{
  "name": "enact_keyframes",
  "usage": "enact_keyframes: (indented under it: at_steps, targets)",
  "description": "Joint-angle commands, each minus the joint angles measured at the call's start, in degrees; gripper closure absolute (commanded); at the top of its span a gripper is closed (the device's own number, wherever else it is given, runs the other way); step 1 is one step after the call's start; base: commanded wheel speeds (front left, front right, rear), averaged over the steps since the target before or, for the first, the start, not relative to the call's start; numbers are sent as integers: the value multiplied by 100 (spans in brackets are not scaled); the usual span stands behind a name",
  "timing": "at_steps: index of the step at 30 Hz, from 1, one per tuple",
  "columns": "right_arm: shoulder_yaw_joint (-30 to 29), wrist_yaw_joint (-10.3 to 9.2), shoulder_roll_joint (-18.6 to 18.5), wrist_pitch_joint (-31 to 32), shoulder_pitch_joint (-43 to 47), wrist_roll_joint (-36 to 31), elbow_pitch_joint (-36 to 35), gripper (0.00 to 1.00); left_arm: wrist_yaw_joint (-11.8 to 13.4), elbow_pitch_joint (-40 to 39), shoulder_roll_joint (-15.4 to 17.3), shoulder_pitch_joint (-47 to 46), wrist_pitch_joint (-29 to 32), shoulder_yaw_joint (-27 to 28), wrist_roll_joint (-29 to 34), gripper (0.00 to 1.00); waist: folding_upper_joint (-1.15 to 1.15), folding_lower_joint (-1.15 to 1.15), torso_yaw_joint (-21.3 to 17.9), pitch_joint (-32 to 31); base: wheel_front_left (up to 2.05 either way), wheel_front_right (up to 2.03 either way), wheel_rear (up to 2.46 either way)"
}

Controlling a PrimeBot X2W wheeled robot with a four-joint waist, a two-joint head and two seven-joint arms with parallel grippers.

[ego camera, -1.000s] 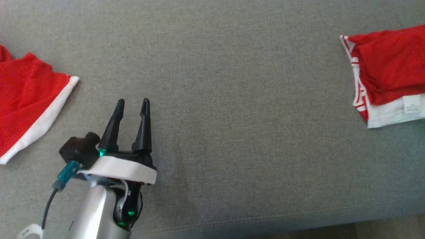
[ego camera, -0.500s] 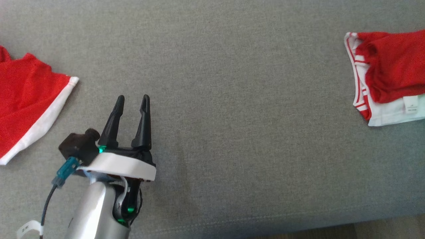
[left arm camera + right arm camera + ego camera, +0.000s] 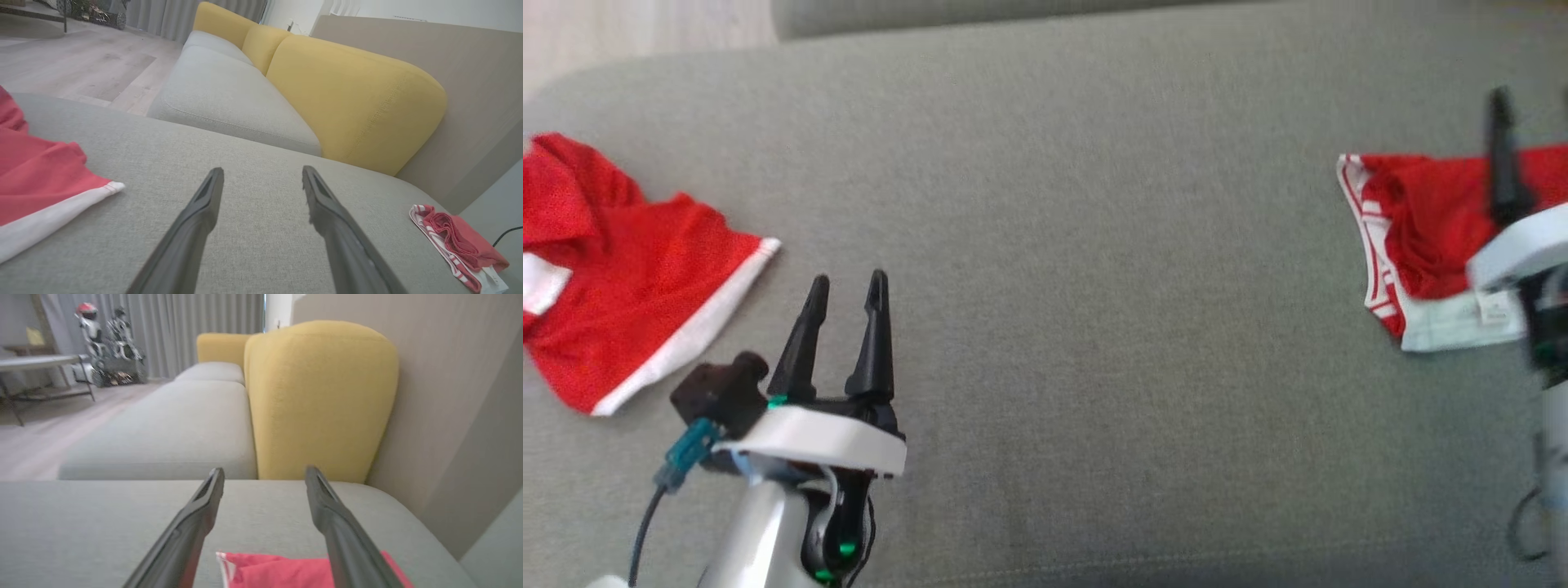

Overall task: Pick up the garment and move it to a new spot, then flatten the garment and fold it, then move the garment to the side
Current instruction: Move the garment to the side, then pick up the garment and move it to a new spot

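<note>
Grey sofa seat (image 3: 1094,245) spans the head view. Folded garment (image 3: 1421,229) lies at the seat's far right: red fabric bunched on top, white edge with red stripes facing the middle of the seat, white panel along the near side carrying a small white label (image 3: 1494,309). Right gripper (image 3: 265,470) is at the right edge of the head view, blurred, with one dark finger crossing the red fabric. In the right wrist view its jaws stand wide apart with nothing between them, and the garment lies on the seat low between the two fingers; contact with the cloth cannot be told. Left gripper (image 3: 848,282) hangs over bare seat at lower left, fingers pointing away from the robot, jaws open and empty, well apart from the folded garment. A second red garment (image 3: 645,278) with a white hem band lies spread and rumpled at the seat's left end, near the left gripper but not touching it. Left wrist view shows both garments at opposite sides of the seat. Beyond the seat are yellow back cushions (image 3: 351,98), another grey seat section and wooden floor (image 3: 81,61).
</note>
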Motion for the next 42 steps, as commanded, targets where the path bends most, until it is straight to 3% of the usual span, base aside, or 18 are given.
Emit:
enact_keyframes:
  at_steps: [1,11,16,26,42]
  targets:
    - [116,-5,36,-81,-3,50,-286,0,39,-211,20,-72,-45,165,-15,0,0,0,121,-243,0,0,0]
    - [410,-5,1087,-764,1069,51,-746,0,104,-193,20,439,-45,192,-33,0,0,0,216,-897,0,0,0]
    - [517,-5,1342,-1216,1608,-157,-719,0,128,-197,20,669,-45,198,75,0,0,0,178,-985,0,0,0]
    - [576,-5,1453,-1622,2241,-228,-609,0,176,-207,20,875,-45,185,171,0,0,0,134,-1032,0,0,0]
    - [664,-5,1456,-1709,2318,-174,-518,0,237,-293,20,904,-45,206,113,0,0,0,106,-1059,0,0,0]
